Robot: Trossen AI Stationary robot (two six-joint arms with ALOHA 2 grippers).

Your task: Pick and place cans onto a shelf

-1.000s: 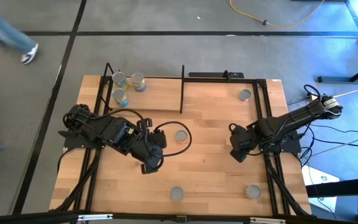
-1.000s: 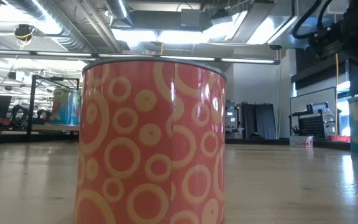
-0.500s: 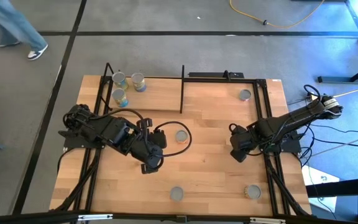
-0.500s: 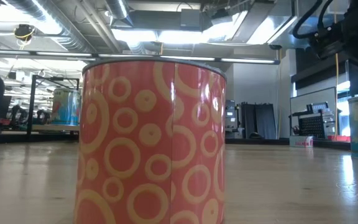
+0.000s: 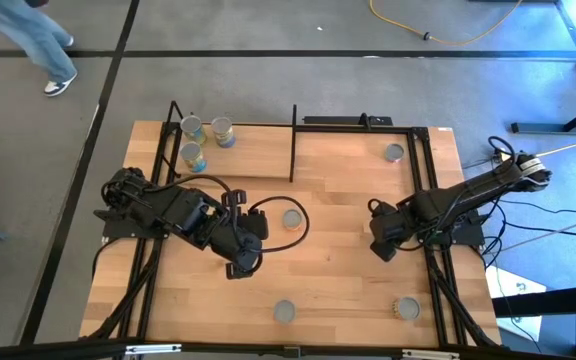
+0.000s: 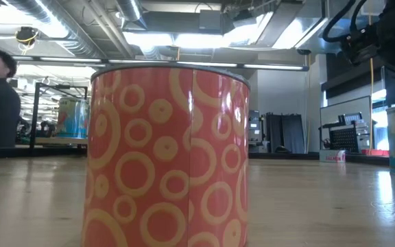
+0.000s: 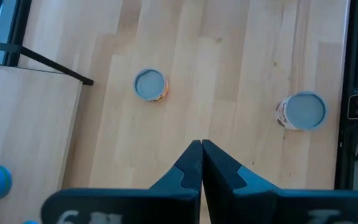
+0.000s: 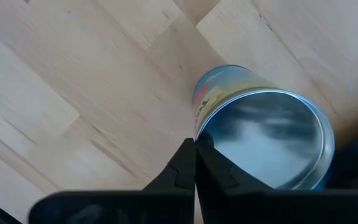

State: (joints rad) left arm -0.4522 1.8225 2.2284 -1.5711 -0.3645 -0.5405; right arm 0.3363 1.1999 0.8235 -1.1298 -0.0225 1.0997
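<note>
Three cans [image 5: 194,128] on shelf [image 5: 258,152], four on table [image 5: 338,280], both hands shut

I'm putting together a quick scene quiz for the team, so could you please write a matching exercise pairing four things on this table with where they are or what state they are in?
Things:
1. left gripper
2. can with the orange-red ringed label
3. three cans
4. right gripper

Places or states:
A. standing on the shelf at the table's far left corner
B. shut, hanging right beside a blue-labelled can
C. shut and empty above the middle of the table
D. nearest the low camera, filling much of its view

Pairs: 1-C, 2-D, 3-A, 4-B
</note>
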